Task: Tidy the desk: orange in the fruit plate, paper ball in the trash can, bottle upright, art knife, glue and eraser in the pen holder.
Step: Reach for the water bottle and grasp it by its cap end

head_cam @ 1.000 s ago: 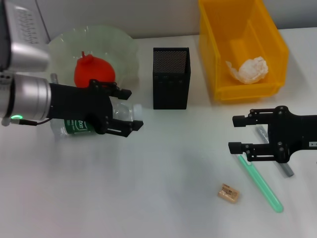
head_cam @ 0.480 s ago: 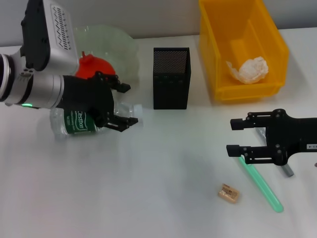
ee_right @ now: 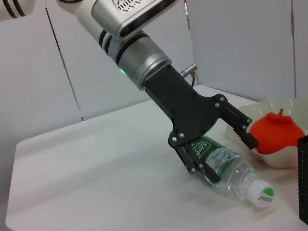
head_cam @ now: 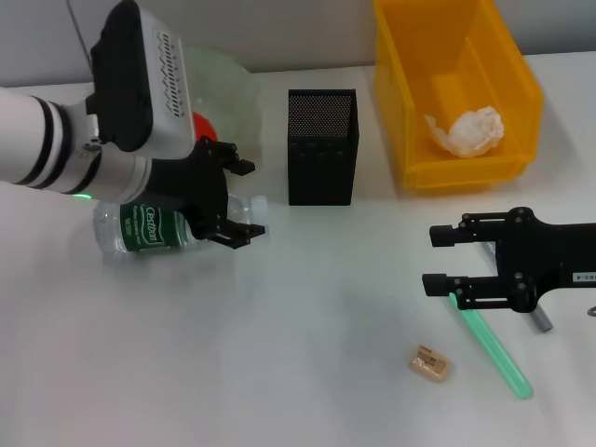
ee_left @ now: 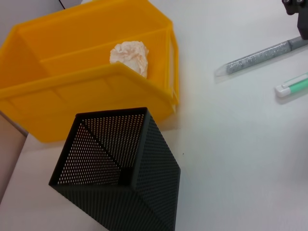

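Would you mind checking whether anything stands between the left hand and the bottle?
Nothing visible does. The left hand is open directly over the bottle, which lies on its side beside the fruit plate.

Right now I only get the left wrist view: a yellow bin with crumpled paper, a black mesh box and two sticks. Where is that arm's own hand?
Observer: The left hand is open, its fingers astride a clear bottle that lies on its side.
Operator: Is any fruit around?
Observer: Yes, the orange sits in the pale fruit plate, just behind that bottle.
Operator: And the other hand?
Observer: The right hand is open, at the end of the green stick.
Operator: Anything else lying loose?
Observer: A small tan eraser lies on the table, nearer the robot than that hand.
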Robot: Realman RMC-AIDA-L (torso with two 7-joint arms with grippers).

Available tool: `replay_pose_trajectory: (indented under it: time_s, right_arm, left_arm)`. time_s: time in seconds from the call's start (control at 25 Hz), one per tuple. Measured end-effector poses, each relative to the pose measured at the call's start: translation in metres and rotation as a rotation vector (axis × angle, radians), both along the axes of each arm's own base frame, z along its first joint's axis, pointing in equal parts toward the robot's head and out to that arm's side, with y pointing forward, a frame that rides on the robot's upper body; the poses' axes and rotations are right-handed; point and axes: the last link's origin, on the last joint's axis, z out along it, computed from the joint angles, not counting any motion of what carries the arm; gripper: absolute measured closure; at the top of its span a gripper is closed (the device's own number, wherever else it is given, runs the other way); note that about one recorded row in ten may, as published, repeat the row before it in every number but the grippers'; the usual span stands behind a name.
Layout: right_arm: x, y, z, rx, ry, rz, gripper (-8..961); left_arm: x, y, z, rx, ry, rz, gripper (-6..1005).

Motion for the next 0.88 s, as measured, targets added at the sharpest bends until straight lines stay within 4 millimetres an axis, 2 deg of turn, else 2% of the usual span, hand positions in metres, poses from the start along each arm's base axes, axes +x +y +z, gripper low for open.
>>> replay_pose_trajectory:
  time_s: [0.44,0.88]
  right_arm:
    - [0.002,0.000,-0.001,-0.002,0.006,-0.012,283]
    - [0.003,0.000,-0.002,0.002,0.001,-0.016,285]
  left_arm:
    - [-0.001,0.009,-0.010,0.037,0.056,0.006,185]
    - [-0.013,0.012,-0.018,0.056,0.113,0.004,184]
